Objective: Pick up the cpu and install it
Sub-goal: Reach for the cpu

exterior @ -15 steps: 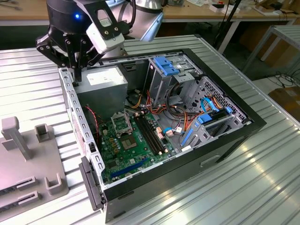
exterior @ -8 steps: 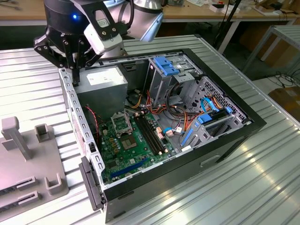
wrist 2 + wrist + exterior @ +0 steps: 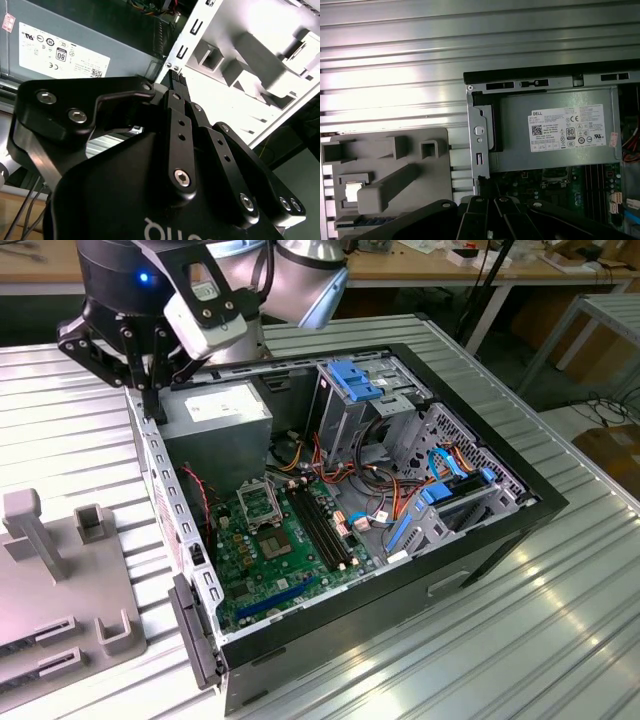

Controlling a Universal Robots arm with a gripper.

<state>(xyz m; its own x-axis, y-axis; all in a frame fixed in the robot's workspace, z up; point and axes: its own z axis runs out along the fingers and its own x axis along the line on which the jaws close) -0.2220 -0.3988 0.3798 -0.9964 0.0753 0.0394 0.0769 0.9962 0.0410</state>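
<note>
Presently I log: gripper, pressed together, above case rim beside power supply; open ribbed table lies outside that edge.

The silver-and-black robot arm is cut by the exterior view's upper edge, the grey plastic tray by its left. In the first wrist view the grey metal power-supply box and the black tool hide parts of the green circuit board. A pale square in the tray is too small to identify.
</note>
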